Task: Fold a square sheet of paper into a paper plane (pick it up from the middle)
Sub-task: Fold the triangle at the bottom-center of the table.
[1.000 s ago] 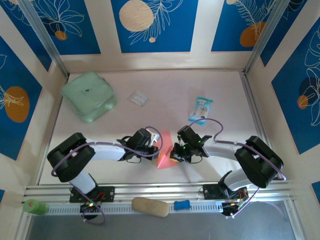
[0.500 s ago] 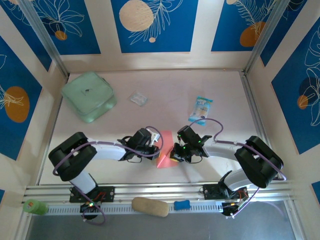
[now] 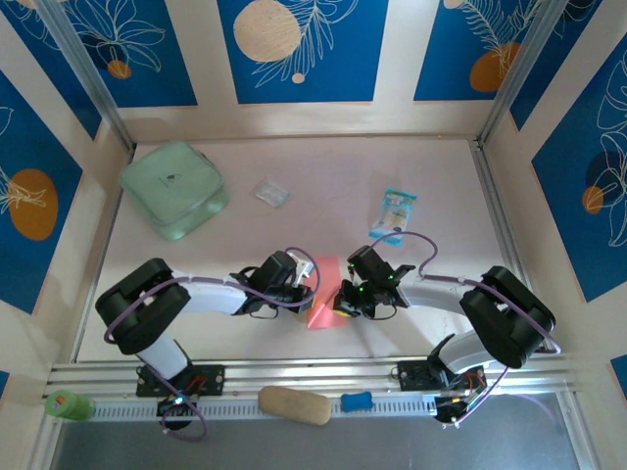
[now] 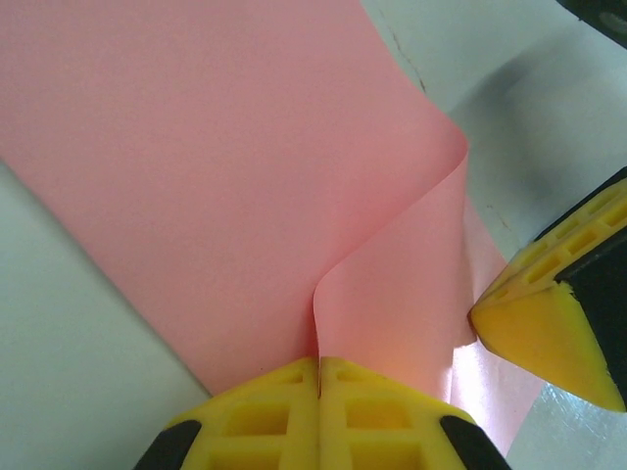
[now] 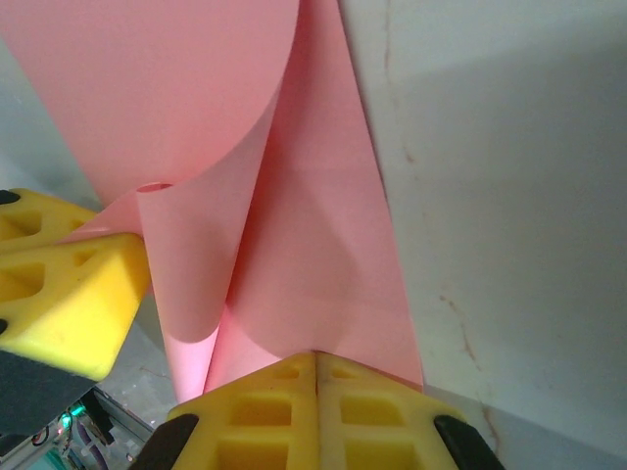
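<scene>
Salmon-pink paper (image 4: 196, 147) — yellow fingertips (image 4: 265, 416), mint-green pouch (image 3: 174, 188).

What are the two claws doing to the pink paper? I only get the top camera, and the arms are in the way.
Observer: In the left wrist view, the left gripper is shut on the pink paper, pinching it at an edge.
Operator: Is the other claw holding it too?
Observer: Yes. The right wrist view shows the right gripper shut on the paper's edge as well.
Operator: Is the paper lying flat?
Observer: No. Between the grippers one flap bends over in a rounded curl, not pressed into a sharp crease.
</scene>
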